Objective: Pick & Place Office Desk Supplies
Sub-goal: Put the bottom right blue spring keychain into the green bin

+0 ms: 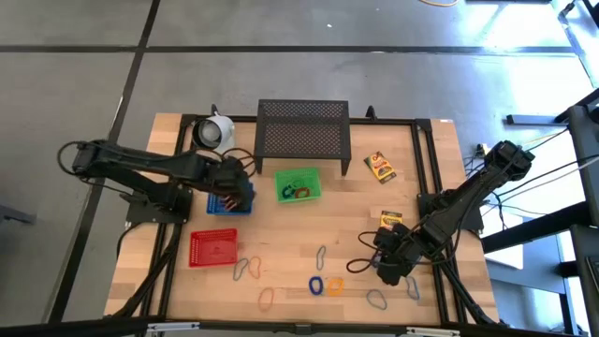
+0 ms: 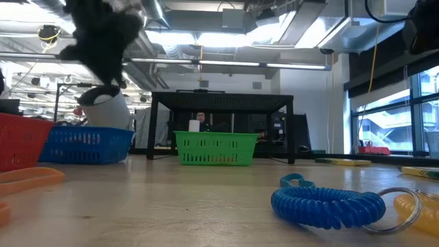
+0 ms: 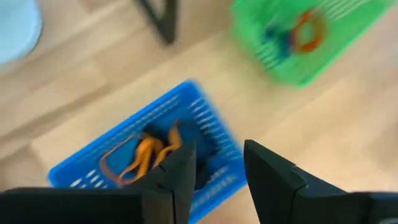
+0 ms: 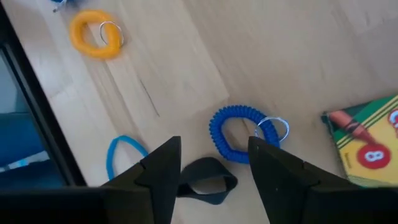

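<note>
My left gripper (image 1: 236, 187) hangs open over the blue basket (image 1: 229, 204). In the left wrist view its fingers (image 3: 214, 177) hold nothing, and orange rubber bands (image 3: 140, 155) lie in the blue basket (image 3: 205, 118) below. My right gripper (image 1: 388, 267) is open and low over the table's near right part. A dark band loop (image 4: 205, 183) lies flat on the wood under the gap of my right gripper (image 4: 214, 171). Beside it lie a blue coil band (image 4: 239, 134), a blue loop (image 4: 124, 155), an orange coil band (image 4: 93, 34) and a yellow crayon box (image 4: 367, 143).
A green basket (image 1: 299, 184) holds some bands, and a red basket (image 1: 213, 248) stands near left. The black mesh stand (image 1: 302, 131) and a white cup (image 1: 217, 131) are at the far edge. A second crayon box (image 1: 379, 167) and loose loops (image 1: 248, 270) lie on the wood.
</note>
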